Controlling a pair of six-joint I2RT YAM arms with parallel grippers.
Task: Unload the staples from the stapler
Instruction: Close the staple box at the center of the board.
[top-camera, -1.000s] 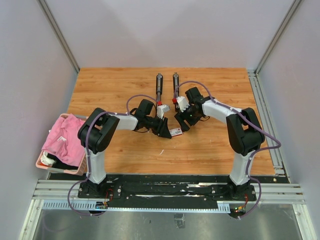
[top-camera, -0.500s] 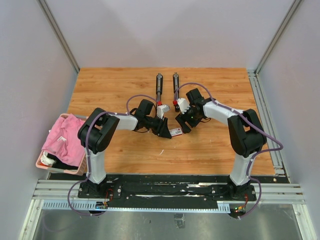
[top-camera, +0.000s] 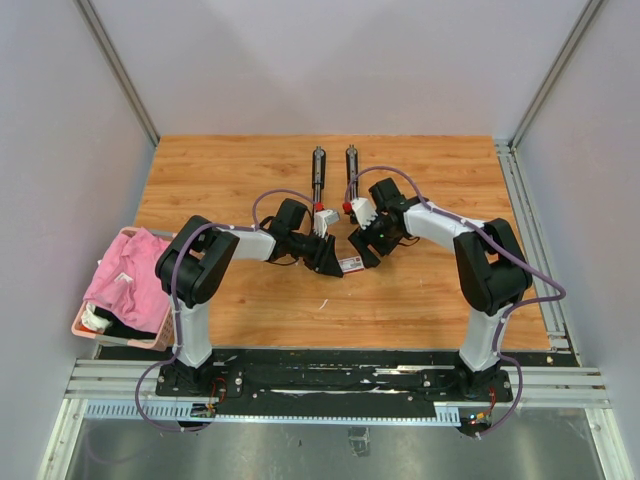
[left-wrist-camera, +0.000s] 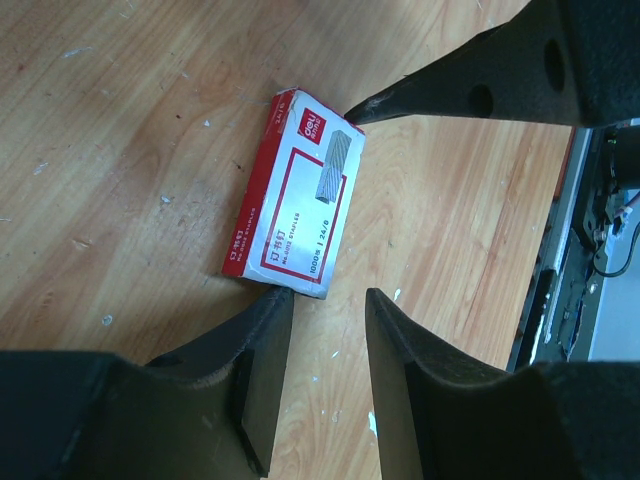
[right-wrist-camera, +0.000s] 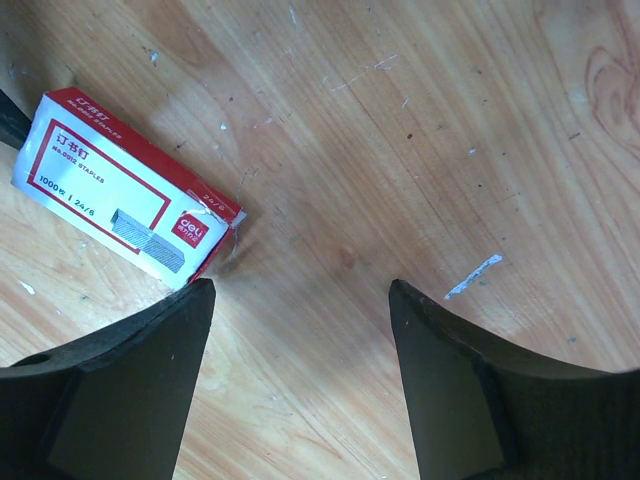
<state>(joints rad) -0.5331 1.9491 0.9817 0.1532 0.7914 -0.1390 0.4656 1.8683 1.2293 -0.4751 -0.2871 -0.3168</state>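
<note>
On the wooden bench a small red-and-white staple box is seen lying flat, label up, between the two arms. The left gripper is held low at one short end of the box. Its jaws are parted only narrowly and nothing is held between them. Whether one fingertip touches the box's edge cannot be told. The right gripper is set at the opposite end, with its jaws spread wide and bare wood between them. No object is gripped. In the left wrist view one of its fingers is seen with its tip against a far corner of the box.

A short whitish streak is found on the wood, just off the inner side of the right gripper's other finger and well apart from the box. Small pale flecks are scattered over the boards around it, too small to be identified.

Two long black staplers are laid side by side beyond the grippers, toward the far edge. A basket holding a pink cloth is placed at the left edge of the bench.
</note>
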